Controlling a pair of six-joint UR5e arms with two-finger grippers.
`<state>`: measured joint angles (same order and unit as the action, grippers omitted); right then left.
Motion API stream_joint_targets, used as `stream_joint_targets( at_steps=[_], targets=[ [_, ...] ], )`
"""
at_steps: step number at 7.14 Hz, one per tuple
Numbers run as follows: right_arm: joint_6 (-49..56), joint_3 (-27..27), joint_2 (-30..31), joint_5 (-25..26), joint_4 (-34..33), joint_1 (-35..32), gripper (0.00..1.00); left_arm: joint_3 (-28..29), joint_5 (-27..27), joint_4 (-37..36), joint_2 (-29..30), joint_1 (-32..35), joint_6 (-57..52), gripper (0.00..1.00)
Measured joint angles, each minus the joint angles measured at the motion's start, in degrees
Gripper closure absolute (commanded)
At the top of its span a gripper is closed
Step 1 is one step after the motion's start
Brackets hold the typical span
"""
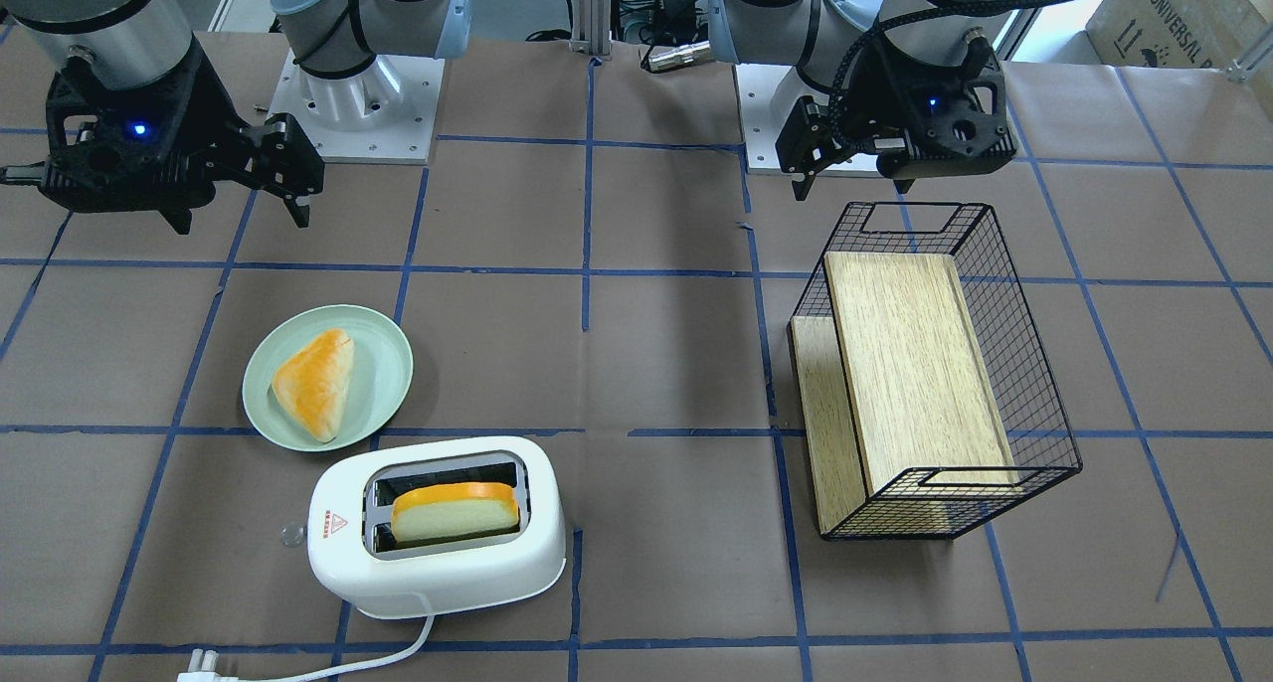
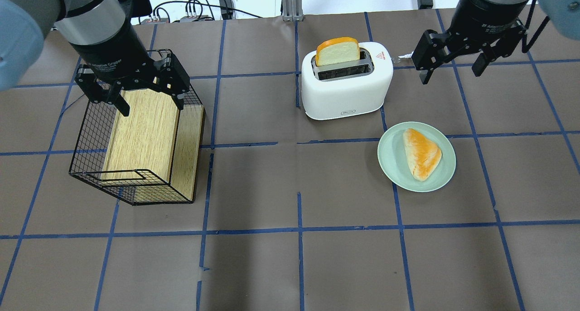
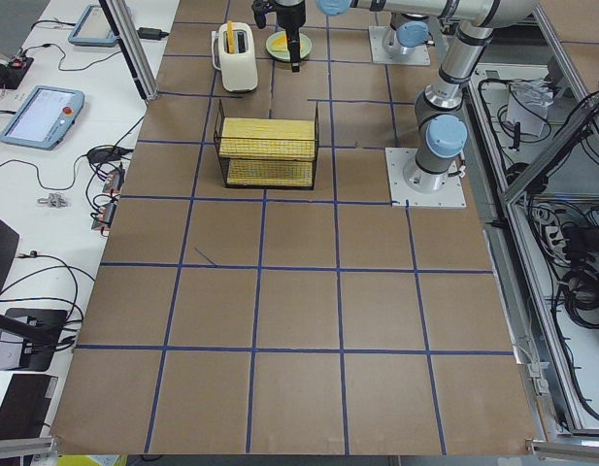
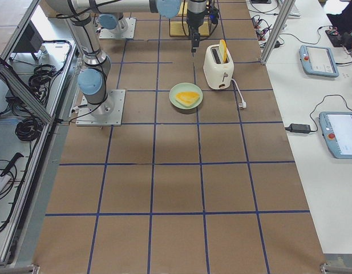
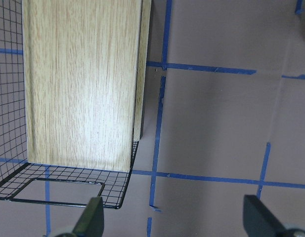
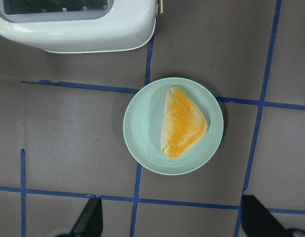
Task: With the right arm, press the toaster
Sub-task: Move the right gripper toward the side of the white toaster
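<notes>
The white two-slot toaster (image 2: 346, 93) stands at the far middle of the table, with a slice of bread (image 2: 337, 51) upright in its far slot. Its clear lever knob (image 2: 396, 57) sticks out of the end that faces my right gripper (image 2: 451, 75). That gripper is open and empty. It hangs in the air to the right of the toaster, apart from it. In the right wrist view the toaster (image 6: 93, 29) is at the top left. My left gripper (image 2: 152, 108) is open and empty above the wire basket (image 2: 86, 134).
A pale green plate (image 2: 389, 157) with a triangular bun (image 2: 421, 153) lies in front of the toaster, under my right gripper's camera. The black wire basket holds a wooden board (image 2: 145, 134). The toaster's cord and plug (image 1: 204, 662) trail towards the far edge.
</notes>
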<state>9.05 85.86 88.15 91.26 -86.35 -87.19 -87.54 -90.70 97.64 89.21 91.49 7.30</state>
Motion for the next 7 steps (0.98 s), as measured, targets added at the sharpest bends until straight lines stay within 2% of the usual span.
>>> stream_joint_targets(
  at_steps=[2,3,4,5,6,7],
  targets=[
    [-0.06,-0.01,0.01,-0.09,-0.79,0.00,0.00,0.00,0.00,-0.03,0.00,0.00,0.00,0.00],
    [-0.08,-0.34,-0.37,-0.43,-1.30,0.12,0.08,0.00,0.00,-0.02,0.00,0.00,0.00,0.00],
    [0.13,-0.90,-1.51,-1.63,-2.22,0.73,0.33,0.00,0.00,-0.02,0.00,0.00,0.00,0.00],
    [1.79,-1.58,-3.18,-4.53,-3.61,2.49,0.91,0.00,0.00,-0.04,0.00,0.00,0.00,0.00],
    [5.42,-2.33,-4.94,-8.76,-4.37,5.46,0.98,0.00,0.00,-0.04,0.00,0.00,0.00,0.00],
    [9.34,-2.99,-6.95,-13.53,-4.75,8.52,0.98,0.00,0.00,-0.04,0.00,0.00,0.00,0.00]
  ],
)
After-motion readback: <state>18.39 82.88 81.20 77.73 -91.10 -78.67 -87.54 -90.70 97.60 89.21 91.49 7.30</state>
